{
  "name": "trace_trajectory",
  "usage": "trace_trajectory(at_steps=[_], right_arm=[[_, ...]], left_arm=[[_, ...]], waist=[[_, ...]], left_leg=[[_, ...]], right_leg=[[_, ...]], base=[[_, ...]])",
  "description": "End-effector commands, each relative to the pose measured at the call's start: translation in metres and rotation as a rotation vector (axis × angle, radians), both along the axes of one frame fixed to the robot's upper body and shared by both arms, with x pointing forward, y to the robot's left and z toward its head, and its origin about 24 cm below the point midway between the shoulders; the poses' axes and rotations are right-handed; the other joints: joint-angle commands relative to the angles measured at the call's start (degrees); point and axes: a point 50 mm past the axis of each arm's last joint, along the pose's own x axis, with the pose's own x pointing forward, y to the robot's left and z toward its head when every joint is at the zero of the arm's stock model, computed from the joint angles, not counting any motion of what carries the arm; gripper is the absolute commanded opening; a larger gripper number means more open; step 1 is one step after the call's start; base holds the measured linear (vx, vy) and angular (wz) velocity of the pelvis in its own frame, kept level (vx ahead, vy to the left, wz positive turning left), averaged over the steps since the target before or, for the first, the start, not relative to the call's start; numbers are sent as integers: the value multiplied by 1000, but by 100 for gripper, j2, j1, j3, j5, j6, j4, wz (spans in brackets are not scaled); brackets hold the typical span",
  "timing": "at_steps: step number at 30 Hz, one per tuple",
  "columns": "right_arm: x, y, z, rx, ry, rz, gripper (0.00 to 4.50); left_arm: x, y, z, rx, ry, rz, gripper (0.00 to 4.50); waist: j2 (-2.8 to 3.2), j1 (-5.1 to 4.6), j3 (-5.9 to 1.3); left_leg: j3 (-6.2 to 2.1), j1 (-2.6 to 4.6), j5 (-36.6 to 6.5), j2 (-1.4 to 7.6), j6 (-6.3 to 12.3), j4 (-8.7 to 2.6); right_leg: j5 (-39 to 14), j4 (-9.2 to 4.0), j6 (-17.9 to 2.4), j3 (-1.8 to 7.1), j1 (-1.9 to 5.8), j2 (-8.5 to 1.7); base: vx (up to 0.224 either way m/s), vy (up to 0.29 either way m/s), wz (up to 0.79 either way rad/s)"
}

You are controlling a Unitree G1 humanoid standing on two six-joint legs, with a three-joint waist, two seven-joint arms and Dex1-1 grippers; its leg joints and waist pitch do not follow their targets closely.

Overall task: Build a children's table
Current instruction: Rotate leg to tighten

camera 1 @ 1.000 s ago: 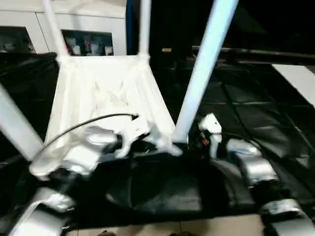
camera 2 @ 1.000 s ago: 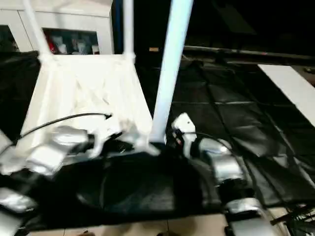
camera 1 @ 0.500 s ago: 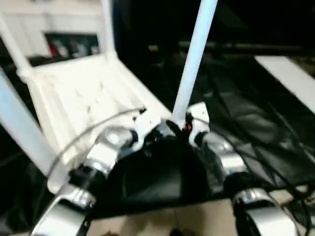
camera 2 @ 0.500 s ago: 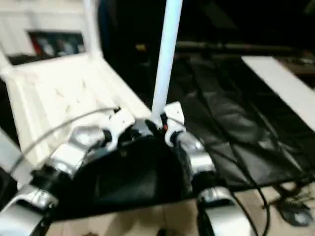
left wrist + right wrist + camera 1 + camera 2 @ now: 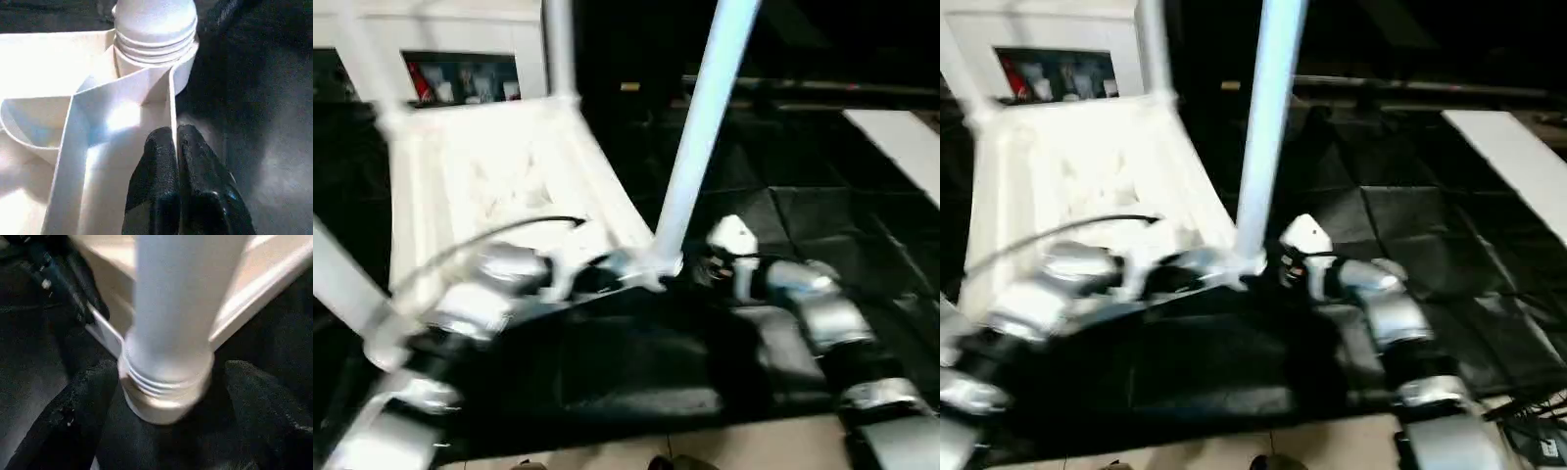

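The left claw [image 5: 173,147] is clamped on the thin side wall of the upturned white table top [image 5: 489,186], just short of a corner socket. The right claw [image 5: 166,396] stands spread, one black finger [image 5: 73,421] on each side of the leg [image 5: 700,137] rising from that socket. Black sheeting [image 5: 822,225] lies around.
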Motion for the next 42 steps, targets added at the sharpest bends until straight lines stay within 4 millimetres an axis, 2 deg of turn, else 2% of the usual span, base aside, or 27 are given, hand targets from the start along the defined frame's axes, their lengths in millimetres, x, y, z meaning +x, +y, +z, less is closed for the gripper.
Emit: trace_trajectory(at_steps=[1, 2, 4, 5, 7, 8, 9, 10, 11, 16, 19, 27, 32, 33, 34, 35, 36, 37, 38, 39, 41, 42], right_arm=[[-4, -1, 3, -2, 13, 69, 380], [-4, -1, 3, -2, 13, 69, 380], [-5, -1, 3, -7, 22, 98, 380], [-6, 0, 3, -5, 26, 112, 380], [-6, 1, 3, -4, 33, 128, 380], [-6, 2, 3, -3, 35, 134, 380], [-6, 4, 3, 2, 36, 138, 380], [-6, 4, 3, 4, 37, 139, 380], [-6, 6, 3, 10, 41, 148, 380], [-7, 11, 2, 19, 52, 165, 380], [-7, 13, 1, 38, 58, 170, 355], [-12, 13, -4, 37, 89, 191, 280], [-11, 16, -14, 49, 110, 91, 273], [-9, 18, -19, 46, 111, 30, 273], [-9, 19, -21, 44, 111, 5, 273], [-6, 22, -28, 41, 119, -93, 272], [-6, 22, -28, 41, 119, -93, 272], [-3, 27, -35, 47, 140, -210, 272], [0, 34, -42, 59, 160, -337, 272], [1, 36, -44, 66, 169, -382, 272], [3, 41, -47, 73, 178, -444, 272], [6, 45, -49, 75, 189, -514, 272]], left_arm=[[-17, -3, -16, 27, 136, -107, 0], [-17, -3, -16, 27, 136, -107, 0], [-19, -1, -14, 27, 150, -131, 0], [-19, 0, -13, 24, 150, -133, 0], [-20, 1, -12, 20, 159, -144, 0], [-20, 1, -11, 19, 163, -151, 0], [-20, 1, -11, 18, 163, -152, 0], [-20, 1, -11, 17, 163, -152, 0], [-21, 1, -10, 17, 164, -152, 0], [-21, 0, -10, 16, 165, -153, 0], [-21, 0, -11, 16, 165, -151, 0], [-21, 1, -13, 31, 158, -138, 0], [-13, -2, -13, 15, 90, -30, 0], [-9, -5, -14, 7, 72, 13, 0], [-8, -6, -14, 3, 66, 30, 0], [-4, -11, -16, -4, 45, 76, 0], [-4, -11, -16, -4, 45, 76, 0], [0, -19, -18, -14, 25, 123, 0], [4, -30, -21, -27, 8, 172, 0], [5, -34, -22, -32, 3, 191, 0], [6, -41, -23, -42, 1, 207, 0], [7, -48, -24, -47, -7, 227, 0]], waist=[[-16, 11, -421], [-14, 19, -407], [-16, 30, -386], [-11, 52, -364], [0, 62, -345], [0, 64, -344], [3, 77, -347], [3, 77, -347], [0, 78, -347], [-8, 78, -371], [-4, 84, -379], [-12, 92, -381], [-31, 114, -375], [-29, 107, -348], [-29, 115, -342], [-28, 109, -332], [-41, 103, -326], [-34, 89, -325], [-39, 74, -321], [-43, 42, -300], [-21, 12, -306], [-18, -9, -288]], left_leg=[[86, -106, 478, 61, 1027, -283], [84, -113, 568, 81, 1122, -277], [94, -97, 372, 93, 1082, -288], [94, -103, 45, 105, 878, -314], [99, -80, -262, 120, 629, -341], [100, -76, -339, 121, 560, -346], [100, -65, -477, 121, 414, -362], [100, -65, -477, 121, 414, -362], [98, -79, -495, 116, 338, -369], [92, -102, -295, 104, 327, -358], [96, -101, -157, 99, 375, -347], [93, -107, -185, 95, 354, -343], [94, -100, -199, 95, 329, -342], [100, -99, -433, 95, 259, -363], [97, -88, -541, 96, 213, -370], [99, -86, -716, 88, 133, -377], [89, -93, -793, 84, 88, -389], [64, -121, -899, 81, 1, -407], [63, -110, -956, 75, -34, -413], [41, -83, -1310, 46, -115, -416], [14, -84, -1485, 43, -99, -420], [1, -49, -1617, 47, -71, -421]], right_leg=[[269, -198, -1705, 339, 473, -258], [225, -191, -1758, 342, 449, -252], [-74, -231, -1729, 348, 434, -244], [-577, -276, -1606, 357, 445, -248], [-938, -319, -1477, 362, 426, -235], [-1002, -325, -1445, 364, 427, -232], [-1071, -331, -1378, 367, 425, -219], [-1071, -331, -1378, 367, 425, -219], [-1016, -326, -1350, 370, 434, -209], [-718, -283, -1360, 370, 459, -200], [-513, -260, -1426, 369, 465, -197], [-562, -264, -1408, 367, 477, -198], [-598, -273, -1388, 364, 471, -200], [-1005, -328, -1273, 365, 450, -201], [-1198, -356, -1212, 362, 447, -204], [-1573, -397, -1078, 363, 419, -206], [-1776, -418, -990, 353, 432, -200], [-2122, -442, -799, 344, 440, -201], [-2278, -467, -716, 335, 423, -193], [-2970, -562, -429, 294, 390, -198], [-3365, -638, -201, 258, 386, -217], [-3466, -679, -156, 231, 340, -211]], base=[[0, 0, 0], [0, 0, 0], [0, 0, 0], [0, 0, 0], [0, 0, 0], [0, 0, 0], [0, 0, 0], [0, 0, 0], [0, 0, 0], [0, 0, 0], [0, 0, 0], [0, 0, 0], [0, 0, 0], [0, 0, 0], [0, 0, 0], [0, 0, 0], [0, 0, 0], [0, 0, 0], [0, 0, 0], [-53, -2, -3], [-55, 4, -6], [0, 0, 0]])
